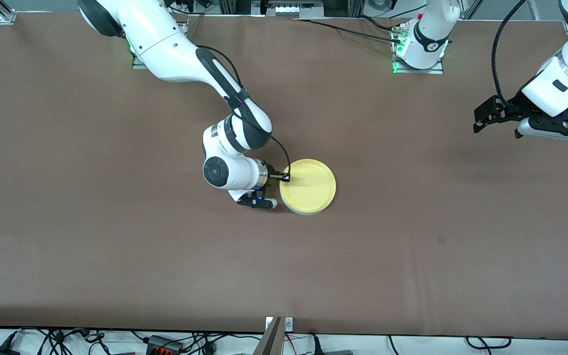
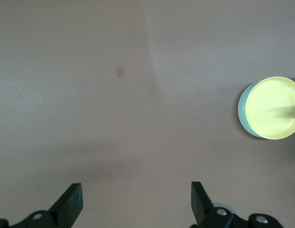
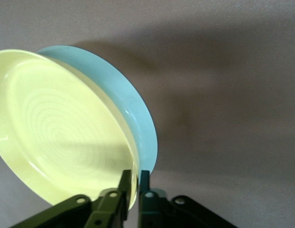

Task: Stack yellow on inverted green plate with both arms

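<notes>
The yellow plate lies right way up on the inverted green plate, near the table's middle; only a thin pale sliver of the green one shows under it. My right gripper is down at the stack's edge toward the right arm's end. In the right wrist view its fingers pinch the rim of the yellow plate, with the green plate underneath. My left gripper hangs over the left arm's end of the table, open and holding nothing. From there the yellow plate and green plate show far off.
A small darker patch marks the brown table cover nearer the front camera. Cables and a metal post run along the table's near edge. Both arm bases stand at the top edge.
</notes>
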Motion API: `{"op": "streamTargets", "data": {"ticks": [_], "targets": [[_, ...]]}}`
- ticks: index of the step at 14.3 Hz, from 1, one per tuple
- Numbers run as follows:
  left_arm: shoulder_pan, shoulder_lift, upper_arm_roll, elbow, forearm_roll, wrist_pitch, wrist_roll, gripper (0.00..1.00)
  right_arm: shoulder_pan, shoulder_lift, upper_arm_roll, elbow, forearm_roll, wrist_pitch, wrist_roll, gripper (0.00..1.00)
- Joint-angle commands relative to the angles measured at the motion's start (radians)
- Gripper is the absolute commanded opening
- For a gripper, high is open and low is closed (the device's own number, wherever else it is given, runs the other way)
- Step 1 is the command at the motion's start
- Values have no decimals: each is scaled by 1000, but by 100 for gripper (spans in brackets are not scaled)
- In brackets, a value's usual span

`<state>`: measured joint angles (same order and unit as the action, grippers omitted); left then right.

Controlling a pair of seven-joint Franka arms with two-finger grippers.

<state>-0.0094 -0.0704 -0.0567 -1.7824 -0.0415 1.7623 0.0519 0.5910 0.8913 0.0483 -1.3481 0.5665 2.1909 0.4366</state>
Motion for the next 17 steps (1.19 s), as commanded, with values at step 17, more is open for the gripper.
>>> {"op": "streamTargets", "data": {"ticks": [17], "targets": [[-4,63,11,117,15,-104,51,100,-213,-480,-50,58,-410,-603,36,100]]}}
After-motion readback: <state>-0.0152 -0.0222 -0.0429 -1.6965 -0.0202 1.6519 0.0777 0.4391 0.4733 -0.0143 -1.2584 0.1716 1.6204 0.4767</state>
